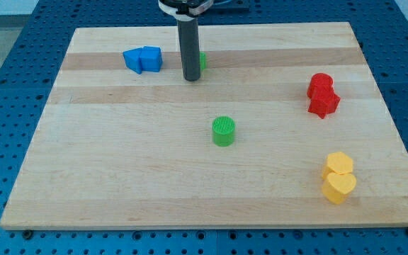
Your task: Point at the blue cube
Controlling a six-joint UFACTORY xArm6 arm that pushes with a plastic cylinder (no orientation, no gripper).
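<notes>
a pale wooden board serves as the counter (119,177), lying on a blue perforated base (6,42). the straight dark rod comes down from the view's top, and my tip (191,79) rests on the wood in the upper middle of the board. there are no fingers on this arm, only the rod, so nothing is open or shut and nothing is held.

the blue plastic cube (151,59) sits in the upper left part of the board, to the view's left of my tip and apart from it, with bare wood between. touching the cube's left side is a second blue plastic block (133,59) with slanted faces; its exact shape is hard to make out.

just behind the rod, on its right side, a sliver of a green plastic block (202,61) shows; most of it is hidden, so its shape cannot be told.

a green ribbed plastic cylinder (224,131) stands near the centre, below my tip and well apart from it.

in the right part of the board two red plastic blocks (322,95) sit pressed together, one behind the other. lower right, two yellow plastic blocks (339,177) touch likewise; the nearer one looks heart-shaped.
</notes>
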